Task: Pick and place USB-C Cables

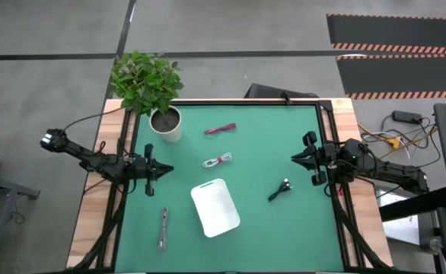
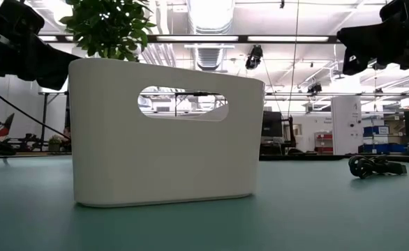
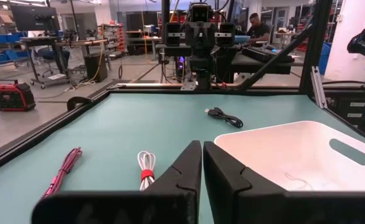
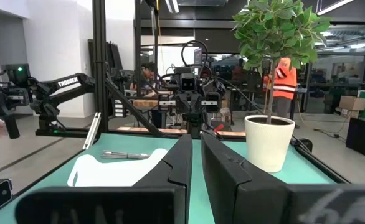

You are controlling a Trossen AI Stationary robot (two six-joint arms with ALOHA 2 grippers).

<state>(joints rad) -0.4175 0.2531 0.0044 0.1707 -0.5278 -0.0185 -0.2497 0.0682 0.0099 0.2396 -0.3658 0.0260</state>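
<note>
- In the high view our left pincer (image 1: 164,170) sits at the left edge of the green counter (image 1: 261,144), fingers pressed together and holding nothing; its wrist view shows the two dark fingers closed against each other.
- Our right pincer (image 1: 299,157) waits at the right edge, its fingers nearly together, also empty.
- From the left pincer, the white cable (image 1: 218,160) lies to the right and slightly up-frame, near the centre, its long axis close to horizontal with the right end tilted up.
- The grey cable (image 1: 163,227) lies almost straight below the left pincer, long axis near vertical.
- The magenta-red cable (image 1: 220,129) lies up-frame, right of the potted plant (image 1: 163,114).
- The black cable (image 1: 280,189) lies down-left of the right pincer, on a diagonal; we judge that arm nearer to it.
- The white tray (image 1: 215,206) sits centre-low, between grey and black cables, with no cable in it as far as we can see.
</note>
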